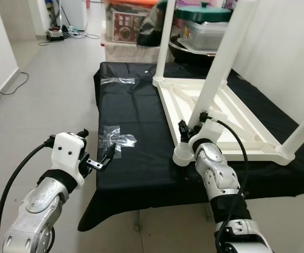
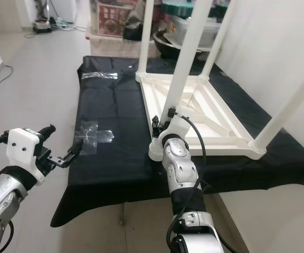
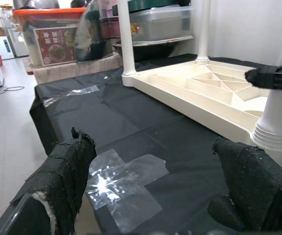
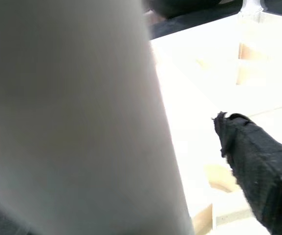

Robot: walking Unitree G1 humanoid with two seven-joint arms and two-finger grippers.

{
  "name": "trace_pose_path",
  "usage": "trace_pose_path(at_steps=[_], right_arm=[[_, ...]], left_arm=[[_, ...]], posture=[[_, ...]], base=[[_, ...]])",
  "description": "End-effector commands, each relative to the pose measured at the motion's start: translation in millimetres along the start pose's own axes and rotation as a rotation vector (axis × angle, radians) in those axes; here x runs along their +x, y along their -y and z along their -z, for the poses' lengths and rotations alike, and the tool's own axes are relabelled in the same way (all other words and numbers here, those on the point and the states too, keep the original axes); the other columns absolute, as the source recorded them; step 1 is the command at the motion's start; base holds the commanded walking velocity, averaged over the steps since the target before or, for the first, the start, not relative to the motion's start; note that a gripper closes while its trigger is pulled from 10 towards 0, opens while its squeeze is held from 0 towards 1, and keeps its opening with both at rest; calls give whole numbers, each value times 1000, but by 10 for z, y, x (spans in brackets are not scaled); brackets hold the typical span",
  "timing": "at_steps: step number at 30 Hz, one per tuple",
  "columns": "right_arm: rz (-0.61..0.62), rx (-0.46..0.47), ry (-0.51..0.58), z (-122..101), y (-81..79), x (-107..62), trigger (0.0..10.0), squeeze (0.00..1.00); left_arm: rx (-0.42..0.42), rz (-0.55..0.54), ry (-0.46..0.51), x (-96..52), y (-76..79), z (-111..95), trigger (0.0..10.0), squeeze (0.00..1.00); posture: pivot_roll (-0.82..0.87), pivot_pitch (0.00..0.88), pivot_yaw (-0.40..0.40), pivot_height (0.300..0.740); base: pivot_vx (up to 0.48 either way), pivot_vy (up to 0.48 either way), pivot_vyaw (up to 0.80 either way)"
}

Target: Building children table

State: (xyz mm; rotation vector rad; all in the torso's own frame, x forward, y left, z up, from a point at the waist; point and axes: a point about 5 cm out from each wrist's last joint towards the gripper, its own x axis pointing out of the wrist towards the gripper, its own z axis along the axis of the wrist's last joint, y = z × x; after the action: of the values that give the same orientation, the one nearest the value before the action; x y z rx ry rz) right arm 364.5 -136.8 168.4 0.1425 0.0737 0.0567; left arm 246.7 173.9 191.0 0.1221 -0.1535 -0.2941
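White table leg [image 1: 221,63] | right claw [image 1: 189,128] open at it | left claw [image 1: 100,158] spread wide, empty

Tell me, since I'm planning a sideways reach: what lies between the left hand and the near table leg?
Black cloth with a patch of clear tape, seen in the left eye view.

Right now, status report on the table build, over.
Right end effector at the near table leg, grip open. Left end effector open, hovering off the black cloth's edge. Upturned white tabletop on cloth. Clear tape patch nearby.
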Motion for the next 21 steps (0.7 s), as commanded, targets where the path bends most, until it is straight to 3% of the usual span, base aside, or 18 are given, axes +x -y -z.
trace_pose_path(at_steps=[1, 2, 3, 5, 6, 7, 8, 10, 11, 12, 13, 14, 16, 17, 19, 20, 21], right_arm=[[-260, 11, 102, -301, -88, 58, 10000, 0], [-260, 11, 102, -301, -88, 58, 10000, 0], [-462, 3, 137, -421, -124, 54, 10000, 0], [-462, 3, 137, -421, -124, 54, 10000, 0], [-619, -8, 153, -477, -148, 20, 10000, 0], [-619, -8, 153, -477, -148, 20, 10000, 0], [-788, -35, 125, -428, -201, -18, 10000, 0], [-788, -35, 125, -428, -201, -18, 10000, 0], [-903, -82, 85, -316, -278, -43, 10000, 0], [-963, -124, 51, -216, -341, -47, 7686, 0], [-963, -124, 51, -216, -341, -47, 7686, 0], [-926, -152, 21, -138, -385, 11, 0, 0], [-882, -168, 9, -101, -406, 53, 0, 0], [-783, -220, 11, -74, -396, 112, 0, 0], [-433, -228, -18, -62, -227, 262, 0, 0], [-184, -218, -48, -47, -41, 310, 0, 0], [-44, -207, -74, -35, 94, 323, 0, 0]], left_arm=[[-10, 7, -15, -2, -5, 35, 10000, 0], [-10, 7, -15, -2, -5, 35, 10000, 0], [-7, 10, -13, -2, -15, 30, 10000, 0], [-7, 10, -13, -2, -15, 30, 10000, 0], [-4, 12, -12, 1, -21, 27, 10000, 0], [-4, 12, -12, 1, -21, 27, 10000, 0], [-1, 15, -10, 7, -24, 23, 10000, 0], [-1, 15, -10, 7, -24, 23, 10000, 0], [1, 16, -8, 10, -23, 18, 10000, 0], [2, 18, -7, 10, -19, 13, 10000, 0], [2, 18, -7, 10, -19, 13, 10000, 0], [6, 16, -7, 2, -19, 9, 10000, 0], [8, 14, -8, -5, -19, 6, 10000, 0], [9, 9, -9, -20, -26, 4, 10000, 0], [9, 5, -14, -49, -29, 8, 10000, 0], [8, 5, -17, -59, -27, 13, 10000, 0], [7, 6, -19, -64, -26, 17, 10000, 0]], posture=[[113, 0, -100, 740], [113, 0, -100, 740], [113, 0, -100, 740], [113, 0, -100, 740], [115, 0, -102, 740], [115, 0, -102, 740], [125, 0, -105, 740], [125, 0, -105, 740], [130, 0, -107, 740], [146, 0, -117, 740], [146, 0, -117, 740], [151, 0, -120, 740], [155, 0, -123, 740], [155, 0, -123, 740], [151, 0, -121, 740], [148, 0, -120, 740], [148, 0, -120, 740]], base=[[0, 0, 0], [0, 0, 0], [0, 0, 0], [0, 0, 0], [0, 0, 0], [0, 0, 0], [0, 0, 0], [0, 0, 0], [0, 0, 0], [0, 0, 0], [0, 0, 0], [0, 0, 0], [0, 0, 0], [0, 0, 0], [0, 0, 0], [0, 0, 0], [0, 0, 0]])
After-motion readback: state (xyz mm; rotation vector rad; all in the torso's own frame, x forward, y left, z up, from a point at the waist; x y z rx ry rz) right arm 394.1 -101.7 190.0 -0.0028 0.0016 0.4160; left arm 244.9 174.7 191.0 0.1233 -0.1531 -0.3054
